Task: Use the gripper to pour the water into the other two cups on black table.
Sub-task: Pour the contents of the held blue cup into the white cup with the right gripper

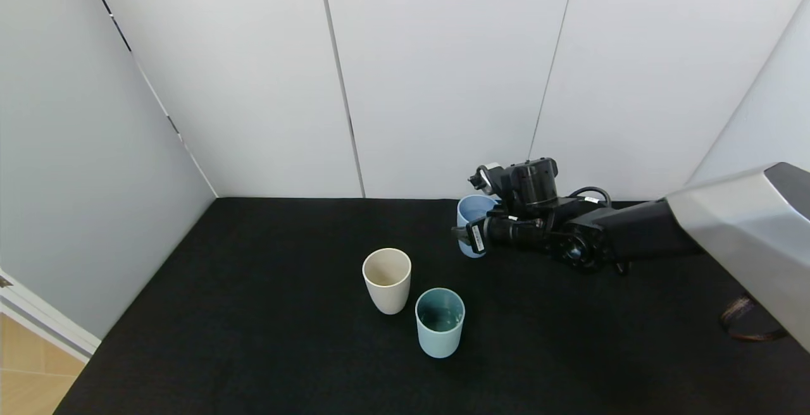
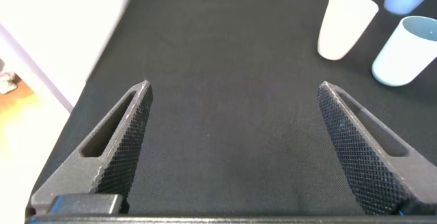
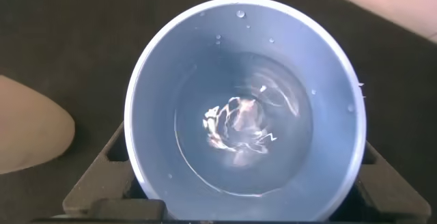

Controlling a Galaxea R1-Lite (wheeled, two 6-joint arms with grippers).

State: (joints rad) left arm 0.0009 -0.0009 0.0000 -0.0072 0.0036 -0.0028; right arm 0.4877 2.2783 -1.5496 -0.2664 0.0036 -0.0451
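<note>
Fingers point(image 2: 126, 132) of the left gripper point(image 2: 232, 149) stand wide apart over bare cloth on the left of the black table point(image 1: 253, 314), holding nothing; that arm looks parked, well away from the cups. Moving right, the cream-beige cup point(image 1: 386, 279) and the pale teal cup point(image 1: 440, 322) stand upright just beside each other near the middle, the teal one nearer the robot. Further right and toward the back wall, the right gripper point(image 1: 471, 236) is clamped around the periwinkle-blue cup point(image 1: 473, 225), its arm reaching in low from the right with the wrist roughly level. The right wrist view looks straight down into this cup: the water point(image 3: 239, 125) sits low inside, with droplets on the inner wall. Such a thin plastic tumbler is probably light and a little flexible, and smooth enough to slip if wet, so a firm hold on the wall about mid-height, as now, seems sound; the shifting water calls for a slow, steady tilt.
</note>
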